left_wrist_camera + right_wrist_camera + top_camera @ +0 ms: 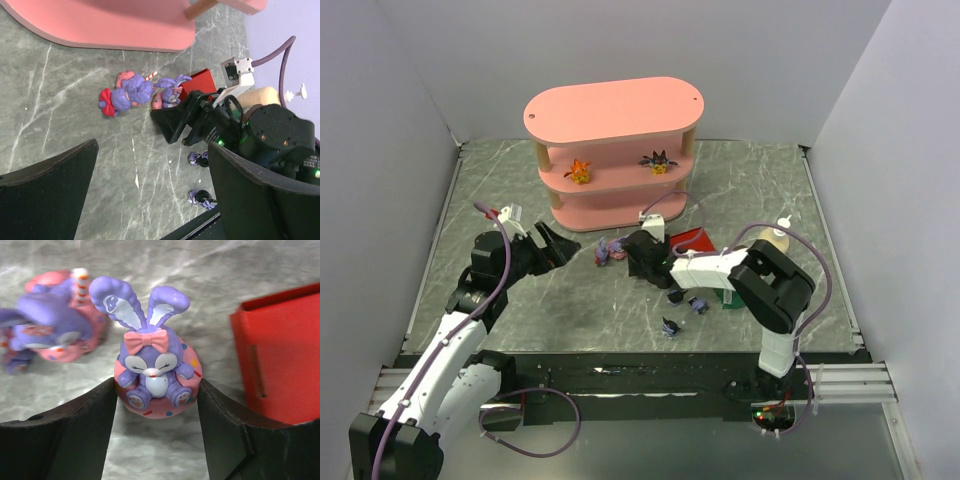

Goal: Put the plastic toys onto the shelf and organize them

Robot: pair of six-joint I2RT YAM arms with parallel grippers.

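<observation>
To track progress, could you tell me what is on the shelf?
The shelf's middle board holds the orange figurine and the spiky black figurine. Its top is bare; the lower boards' rear is covered.

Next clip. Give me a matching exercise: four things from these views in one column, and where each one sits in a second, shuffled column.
Things
1. orange figurine
2. spiky black figurine
3. lilac bunny
4. red box

Places
a. between the right claw's fingers
b. right end of the shelf's middle tier
c. lying on the table, beside the bunny
d. left end of the shelf's middle tier

Pairs: 1-d, 2-b, 3-a, 4-c
</observation>
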